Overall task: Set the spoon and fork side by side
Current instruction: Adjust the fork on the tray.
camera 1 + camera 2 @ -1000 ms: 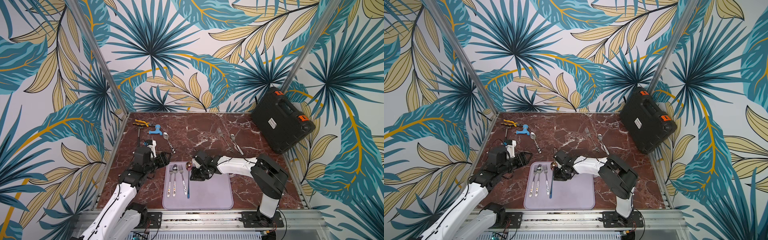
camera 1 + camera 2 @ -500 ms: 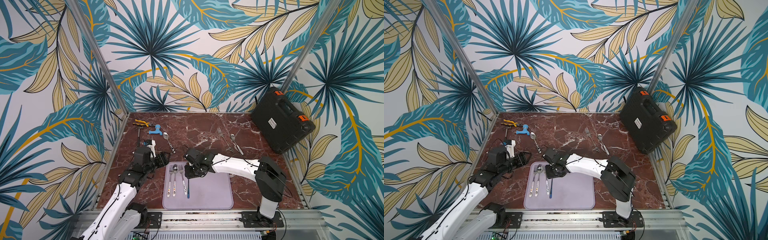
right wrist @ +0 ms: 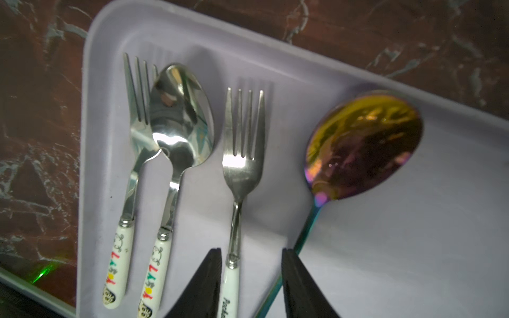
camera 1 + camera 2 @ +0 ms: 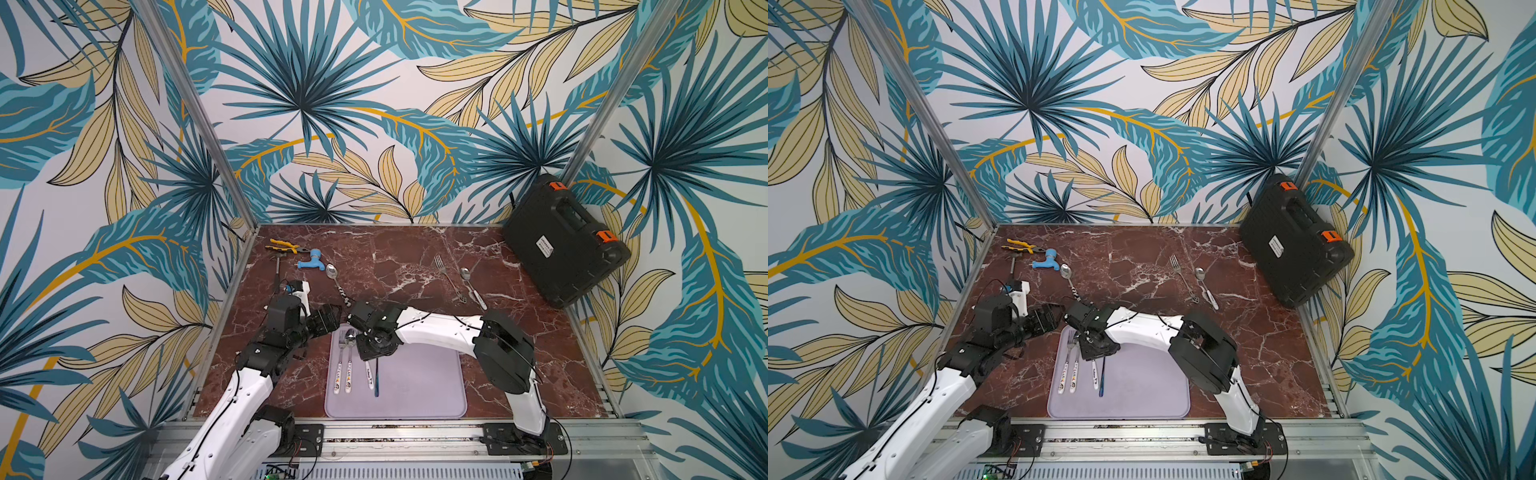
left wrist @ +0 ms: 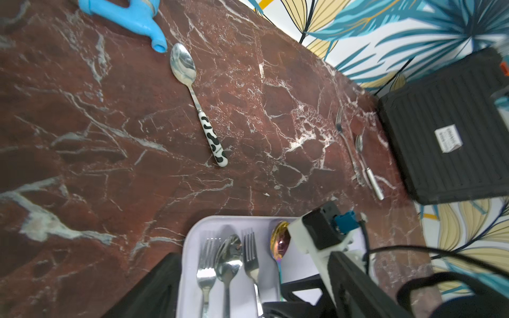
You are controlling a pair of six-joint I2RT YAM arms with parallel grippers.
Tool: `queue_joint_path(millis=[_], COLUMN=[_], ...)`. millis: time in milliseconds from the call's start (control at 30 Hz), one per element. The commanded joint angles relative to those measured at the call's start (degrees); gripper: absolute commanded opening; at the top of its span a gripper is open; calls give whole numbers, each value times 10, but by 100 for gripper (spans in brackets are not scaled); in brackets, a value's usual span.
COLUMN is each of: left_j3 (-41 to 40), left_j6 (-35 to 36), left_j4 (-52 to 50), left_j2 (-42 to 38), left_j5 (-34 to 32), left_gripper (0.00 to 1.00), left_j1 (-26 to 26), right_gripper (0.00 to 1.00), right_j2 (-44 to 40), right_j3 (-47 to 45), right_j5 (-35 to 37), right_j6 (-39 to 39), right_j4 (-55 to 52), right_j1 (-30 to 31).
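In a top view we saw the right gripper (image 4: 370, 355) over the lavender plastic tray (image 4: 415, 399); the left gripper's (image 4: 330, 322) fingers we could not tell. The right wrist view showed fingers (image 3: 209, 278) spread around the white-handled steel fork (image 3: 242, 165) beside the iridescent spoon (image 3: 363, 146); the fork seemed set down, next a straight lift.

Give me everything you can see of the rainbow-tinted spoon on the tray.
The spoon looks like polished metal with an iridescent finish: a gold-to-purple oval bowl and a thin teal handle. It lies flat on the lilac tray, bowl close to the tray's rim. It is the rightmost of four pieces, beside the white-handled fork without touching it. Its handle runs past one finger of the right gripper; whether they touch cannot be told.
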Motion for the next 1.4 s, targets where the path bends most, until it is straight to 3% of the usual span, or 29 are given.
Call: queue_joint_path(millis=[0,733,967,1367], left_j3=[-13,-5,14,12], left_j6=[11,9,2,2], left_j4=[8,-19,-61,-54], left_j2=[-12,-17,-16,-14], left_j5=[-3,-38,-93,-82], left_gripper=[100,100,100,100], left_j1=[3,-1,0,-1], right_gripper=[42,39,38,34], right_j2=[21,72,64,35], right_j3=[18,48,37,-8], right_j5=[18,36,53,51], right_j6=[-3,22,36,75], right_j4=[-32,-46,-51,-10], right_j1=[5,13,13,13])
